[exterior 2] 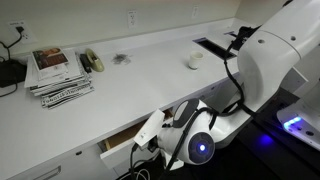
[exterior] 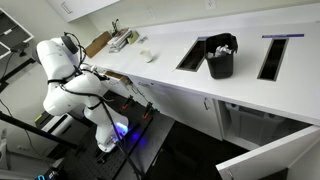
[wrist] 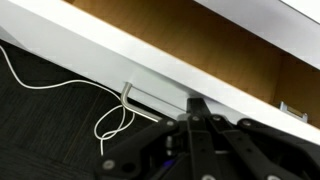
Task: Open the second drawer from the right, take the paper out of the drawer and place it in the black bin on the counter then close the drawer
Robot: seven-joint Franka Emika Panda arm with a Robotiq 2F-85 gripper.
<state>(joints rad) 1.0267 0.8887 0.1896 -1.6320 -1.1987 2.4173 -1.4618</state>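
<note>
You see a dark carpet floor [wrist: 50, 130] with a thin white cable [wrist: 25, 80] looping across it. The long white countertop [exterior 2: 150, 85] runs along a plain white wall [exterior 2: 90, 20] bearing a white electrical outlet [exterior 2: 131, 17]. At near right, a large white cabinet door [exterior: 270, 160] juts out.

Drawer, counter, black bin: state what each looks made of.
Drawer: smooth white painted or laminate front, light tan wood-look inner box. Counter: smooth white, possibly laminate or solid surface. Black bin: probably plastic, matte, with a crinkled bag liner.
</note>
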